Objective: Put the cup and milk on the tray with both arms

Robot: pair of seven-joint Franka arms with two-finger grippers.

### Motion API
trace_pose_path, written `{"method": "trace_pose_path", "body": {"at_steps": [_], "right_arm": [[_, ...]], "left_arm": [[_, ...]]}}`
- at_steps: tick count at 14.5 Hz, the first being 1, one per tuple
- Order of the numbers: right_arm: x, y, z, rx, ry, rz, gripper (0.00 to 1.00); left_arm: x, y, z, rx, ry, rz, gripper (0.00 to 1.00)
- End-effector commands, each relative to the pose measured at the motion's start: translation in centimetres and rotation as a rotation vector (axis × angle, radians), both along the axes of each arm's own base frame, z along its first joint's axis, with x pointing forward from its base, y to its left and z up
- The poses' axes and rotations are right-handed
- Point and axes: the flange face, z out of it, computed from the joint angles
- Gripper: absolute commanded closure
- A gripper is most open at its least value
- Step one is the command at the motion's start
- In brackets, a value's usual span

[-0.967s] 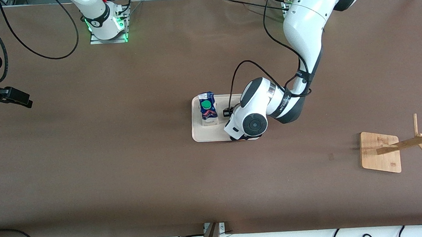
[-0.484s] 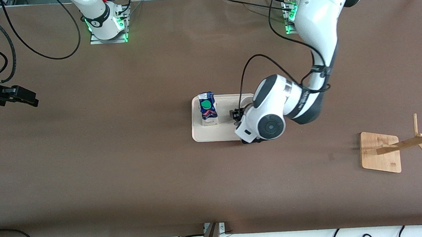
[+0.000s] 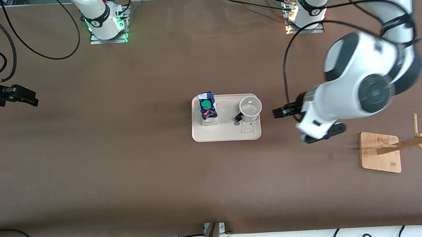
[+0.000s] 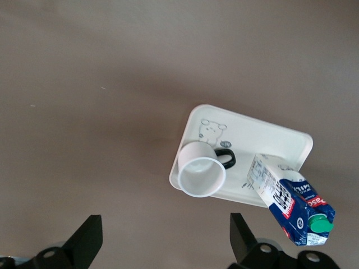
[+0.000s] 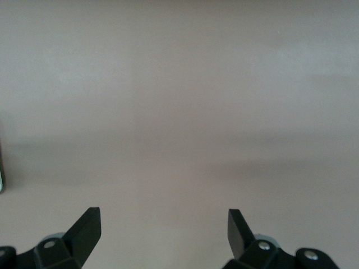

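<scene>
Cream tray (image 3: 219,134) was loaded with cup (image 3: 250,106) and milk (image 3: 208,110); left gripper (image 4: 164,235) and right gripper (image 5: 162,232) were spread wide, empty.

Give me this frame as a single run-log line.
cup: upright on tray | milk: upright on tray | left gripper: open, over bare table | right gripper: open, waiting

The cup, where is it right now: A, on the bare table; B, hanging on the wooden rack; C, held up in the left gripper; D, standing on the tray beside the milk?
D: the cup stands upright on the tray beside the milk, with nothing gripping it.
</scene>
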Motion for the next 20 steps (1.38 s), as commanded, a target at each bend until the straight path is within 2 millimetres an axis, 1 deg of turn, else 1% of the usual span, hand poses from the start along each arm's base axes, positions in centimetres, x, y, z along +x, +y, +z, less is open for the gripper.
{"method": "trace_pose_path", "body": {"at_steps": [1,2,3,4,6,7,8,10,12,15,17,20], "right_arm": [[0.0,0.0,0.4,-0.017,0.000,0.042,0.00],[0.0,0.0,0.5,-0.017,-0.001,0.044,0.00],[0.0,-0.1,0.5,-0.018,-0.001,0.044,0.00],[0.0,-0.1,0.4,-0.018,0.001,0.044,0.00],[0.0,-0.3,0.5,-0.017,-0.001,0.042,0.00],[0.0,-0.2,0.4,-0.017,0.000,0.038,0.00],[0.0,-0.1,0.4,-0.016,0.000,0.027,0.00],[0.0,-0.2,0.5,-0.016,-0.002,0.024,0.00],[0.0,-0.2,0.5,-0.018,-0.002,0.023,0.00],[0.0,-0.1,0.4,-0.023,-0.004,-0.048,0.00],[0.0,-0.2,0.4,-0.021,-0.004,-0.049,0.00],[0.0,-0.3,0.4,-0.021,-0.004,-0.052,0.00]], "left_arm": [[-3.1,6.0,5.0,0.046,-0.070,-0.009,0.00],[-4.4,7.5,6.6,0.082,-0.100,-0.058,0.00],[-5.7,9.1,7.8,0.102,-0.119,-0.099,0.00],[-7.1,10.2,8.6,0.106,-0.128,-0.123,0.00],[-9.9,11.9,10.3,0.179,-0.182,-0.144,0.00],[-11.1,12.4,10.9,0.212,-0.212,-0.167,0.00],[-11.8,12.5,10.9,0.216,-0.232,-0.189,0.00],[-12.0,13.9,10.3,0.215,-0.271,-0.198,0.00],[-12.0,14.4,9.6,0.214,-0.299,-0.201,0.00],[-11.8,15.4,9.8,0.215,-0.296,-0.182,0.00],[-11.8,15.4,9.8,0.210,-0.296,-0.179,0.00],[-11.8,16.1,10.1,0.203,-0.301,-0.163,0.00]]}}
